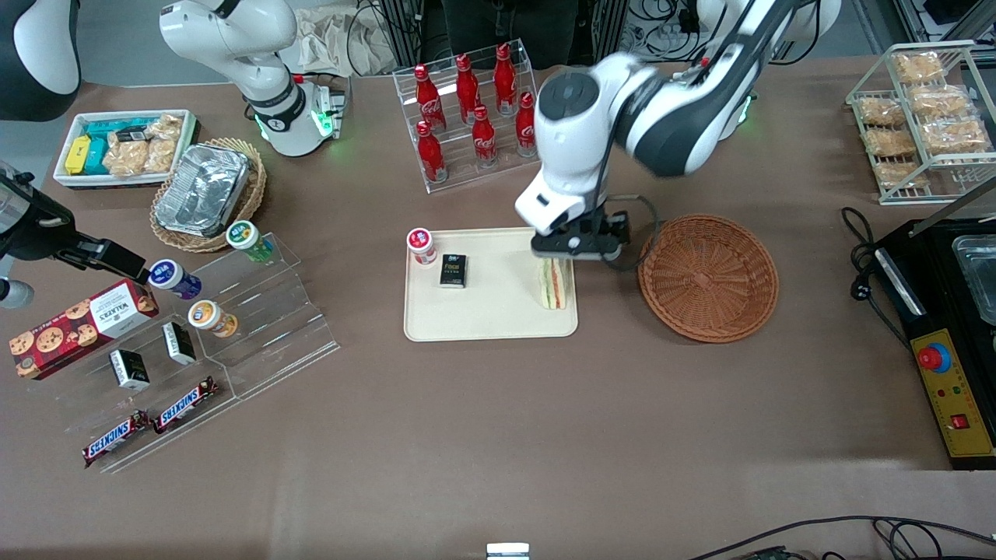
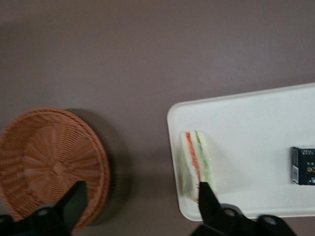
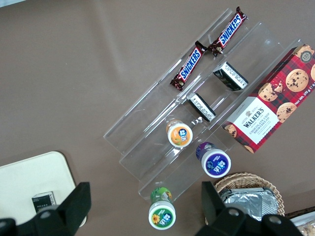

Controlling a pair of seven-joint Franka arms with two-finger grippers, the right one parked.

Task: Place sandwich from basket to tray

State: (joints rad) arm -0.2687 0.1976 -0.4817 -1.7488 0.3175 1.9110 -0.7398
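On the flat cream-beige rectangular plastic tray (image 1: 490, 315), at the end nearest the round reddish-brown woven wicker basket (image 1: 708, 278), lies the small triangular sandwich (image 1: 554, 283) of pale bread with red, orange and green filling layers. It rests on its side close to the tray's rim, and nothing grips it. High above it hangs the left arm's two-finger gripper (image 1: 576, 250), its black fingers (image 2: 206, 200) spread wide apart and holding nothing; in the wrist view one finger shows over the sandwich's edge and the other over the basket (image 2: 49, 164). That basket sits on the brown table beside the tray, apart from it, with nothing in it. Farther along the tray, toward the parked arm's end, a small black box (image 1: 453, 271) lies flat and a red-capped white jar (image 1: 422, 246) stands at the corner.
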